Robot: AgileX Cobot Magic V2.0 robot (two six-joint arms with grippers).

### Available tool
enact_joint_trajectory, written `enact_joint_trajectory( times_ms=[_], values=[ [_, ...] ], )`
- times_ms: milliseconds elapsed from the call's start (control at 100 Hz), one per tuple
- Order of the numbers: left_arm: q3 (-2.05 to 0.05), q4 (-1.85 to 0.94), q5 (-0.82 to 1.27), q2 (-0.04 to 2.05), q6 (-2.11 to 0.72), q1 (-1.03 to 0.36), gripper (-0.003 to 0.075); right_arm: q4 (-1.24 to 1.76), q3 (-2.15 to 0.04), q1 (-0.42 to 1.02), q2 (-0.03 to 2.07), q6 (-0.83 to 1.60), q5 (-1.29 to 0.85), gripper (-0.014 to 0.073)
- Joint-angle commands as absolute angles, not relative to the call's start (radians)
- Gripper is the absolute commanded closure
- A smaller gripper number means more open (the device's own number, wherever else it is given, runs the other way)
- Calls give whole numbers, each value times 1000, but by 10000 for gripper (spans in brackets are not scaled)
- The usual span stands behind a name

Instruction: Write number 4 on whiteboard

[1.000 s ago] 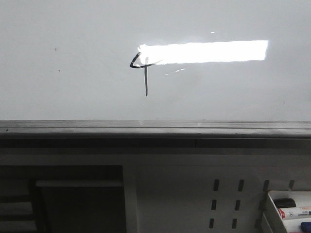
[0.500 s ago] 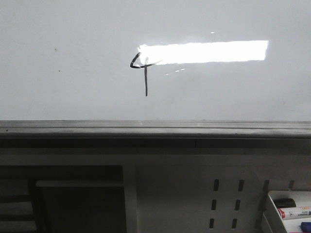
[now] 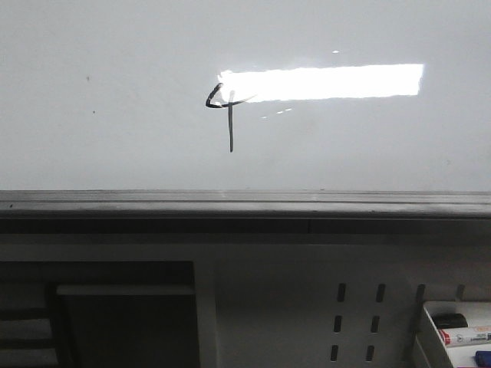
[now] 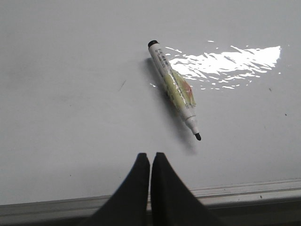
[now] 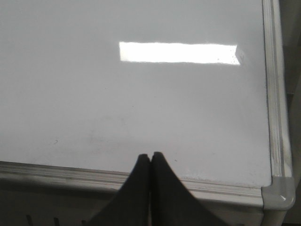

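The number 4 [image 3: 225, 107] stands drawn in black on the whiteboard [image 3: 115, 138], at the left end of a bright light reflection. A white uncapped marker [image 4: 174, 88] lies loose on the whiteboard [image 4: 70, 108] in the left wrist view, its black tip pointing toward the frame edge. My left gripper [image 4: 150, 155] is shut with nothing in it, hanging a short way from the marker's tip, above the board's edge. My right gripper [image 5: 150, 154] is shut and empty too, over the whiteboard [image 5: 141, 103] near its right corner. Neither gripper shows in the front view.
The board's dark grey ledge [image 3: 245, 203] runs across the front view. Below it is a perforated dark grey panel [image 3: 357, 314] and a white tray [image 3: 430, 326] holding markers at the lower right. The board's metal frame and corner cap [image 5: 277, 195] show in the right wrist view.
The board and the drawn 4 look the same. In the tray at the lower right, the markers have not moved.
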State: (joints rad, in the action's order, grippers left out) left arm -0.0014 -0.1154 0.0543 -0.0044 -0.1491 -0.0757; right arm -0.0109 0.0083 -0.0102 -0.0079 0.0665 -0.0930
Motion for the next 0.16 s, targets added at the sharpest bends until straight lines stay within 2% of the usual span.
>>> enact_joint_trajectory(
  times_ms=[0, 150],
  values=[
    [26, -126, -25, -28, -139, -73, 741, -13, 28, -18, -31, 64, -23, 664],
    [26, -126, -25, -28, -139, -73, 741, -13, 28, -18, -31, 64, -23, 664]
  ],
)
